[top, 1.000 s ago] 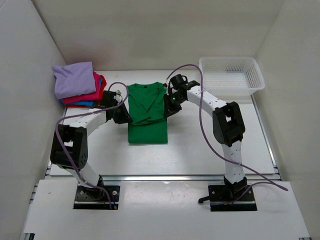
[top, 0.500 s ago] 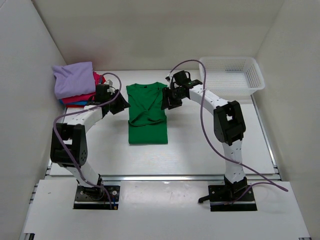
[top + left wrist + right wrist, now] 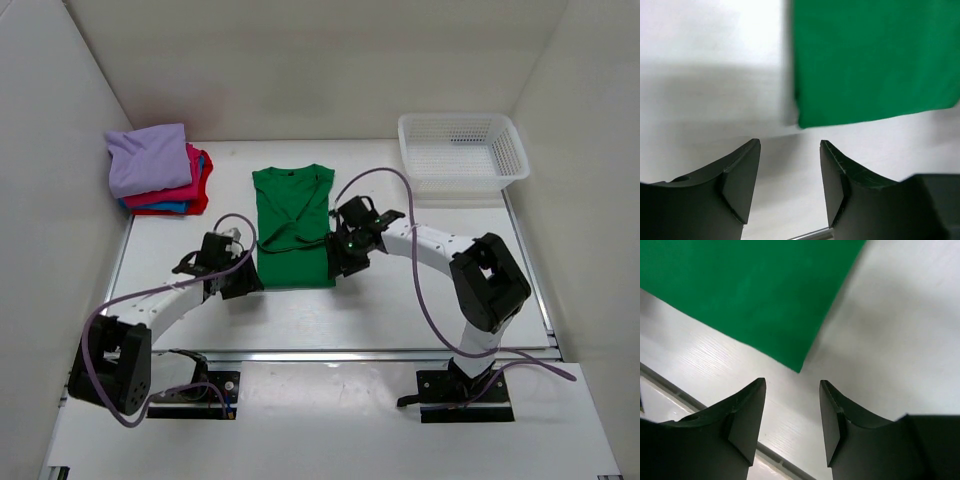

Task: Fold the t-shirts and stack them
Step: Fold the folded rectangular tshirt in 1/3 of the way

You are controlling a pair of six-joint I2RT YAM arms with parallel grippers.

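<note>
Lying smooth on the counter (image 3: 300, 310), the green shirt (image 3: 293, 225) formed a rectangle; left pincer (image 3: 790, 145) and right pincer (image 3: 792, 382) gaped empty at its near corners, folded shirts (image 3: 150, 160) and mesh basket (image 3: 460, 186) behind.

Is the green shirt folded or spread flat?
Partly folded: the green shirt has its sleeves tucked inward, lying as a narrow strip.

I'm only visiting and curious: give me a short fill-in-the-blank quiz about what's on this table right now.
The unstacked t-shirt is ____ in colour.
The top shirt of the folded stack is ____.
The white mesh basket stands at the table's far ____ corner.
The left gripper and right gripper both stand ____, holding nothing.
Missing: green; lavender; right; open.
</note>
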